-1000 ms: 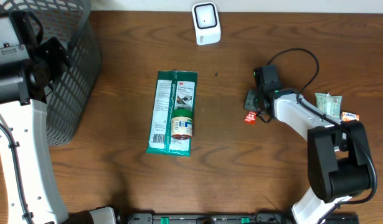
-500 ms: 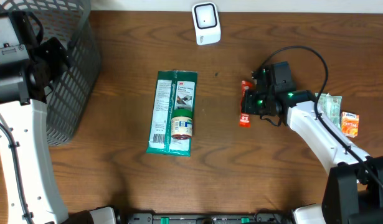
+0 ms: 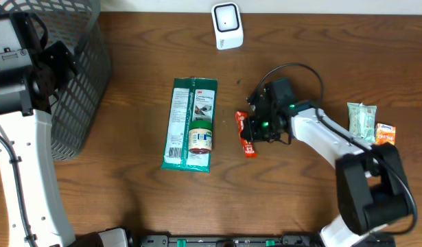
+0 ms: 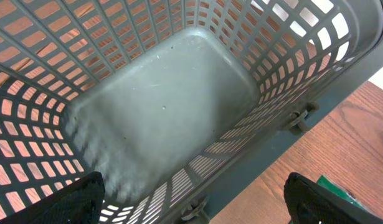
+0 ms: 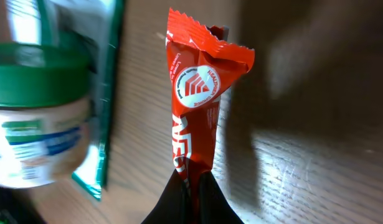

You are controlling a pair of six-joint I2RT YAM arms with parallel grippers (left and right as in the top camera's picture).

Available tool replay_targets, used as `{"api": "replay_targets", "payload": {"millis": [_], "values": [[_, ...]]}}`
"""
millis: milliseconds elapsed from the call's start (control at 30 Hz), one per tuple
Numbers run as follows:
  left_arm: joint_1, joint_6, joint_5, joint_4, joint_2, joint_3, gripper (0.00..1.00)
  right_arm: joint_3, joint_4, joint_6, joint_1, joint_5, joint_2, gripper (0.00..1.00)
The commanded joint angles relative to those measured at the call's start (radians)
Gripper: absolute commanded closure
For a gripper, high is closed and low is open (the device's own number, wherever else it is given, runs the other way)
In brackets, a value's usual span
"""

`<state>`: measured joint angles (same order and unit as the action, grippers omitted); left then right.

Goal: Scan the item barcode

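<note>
Wood table (image 3: 128, 199); right gripper (image 5: 192, 190) clamps red wrapper (image 5: 200, 99), lower end hidden.

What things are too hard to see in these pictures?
- Barcode on the red crinkly snack wrapper: neither right wrist nor overhead view shows one; only its logo side faces the camera.
- Green-lidded white jar: label blurred, cut off by the right wrist view's left edge.
- Left arm's fingers: only dark tips show, cut by the left wrist view's bottom edge.
- Pale green plastic packets: print too small overhead.
</note>
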<state>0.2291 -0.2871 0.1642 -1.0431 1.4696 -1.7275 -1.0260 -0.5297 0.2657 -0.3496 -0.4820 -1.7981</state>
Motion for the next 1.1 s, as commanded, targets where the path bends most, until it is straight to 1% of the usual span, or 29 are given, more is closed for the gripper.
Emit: {"api": "replay_targets", "payload": {"millis": [0, 200, 267, 433, 500, 667, 1067], "values": [[0.005, 0.01, 0.013, -0.001, 0.0, -0.006, 0.08, 0.01, -0.008, -0.02, 0.0, -0.014, -0.046, 0.99], [0.005, 0.01, 0.013, 0.0, 0.0, -0.006, 0.08, 0.01, -0.052, -0.021, 0.026, -0.013, -0.053, 0.99], [0.005, 0.01, 0.013, 0.0, 0.0, -0.006, 0.07, 0.01, -0.07, -0.045, 0.037, 0.011, -0.053, 0.99], [0.005, 0.01, 0.013, 0.0, 0.0, -0.006, 0.08, 0.01, -0.126, -0.05, 0.05, 0.228, -0.053, 0.99], [0.005, 0.01, 0.013, 0.0, 0.0, -0.006, 0.08, 0.01, -0.138, -0.051, 0.05, 0.277, -0.053, 0.99], [0.005, 0.01, 0.013, 0.0, 0.0, -0.006, 0.07, 0.01, -0.143, -0.096, 0.049, 0.283, -0.053, 0.99], [0.005, 0.01, 0.013, 0.0, 0.0, -0.006, 0.08, 0.01, -0.121, -0.107, 0.049, 0.283, -0.053, 0.99]]}}
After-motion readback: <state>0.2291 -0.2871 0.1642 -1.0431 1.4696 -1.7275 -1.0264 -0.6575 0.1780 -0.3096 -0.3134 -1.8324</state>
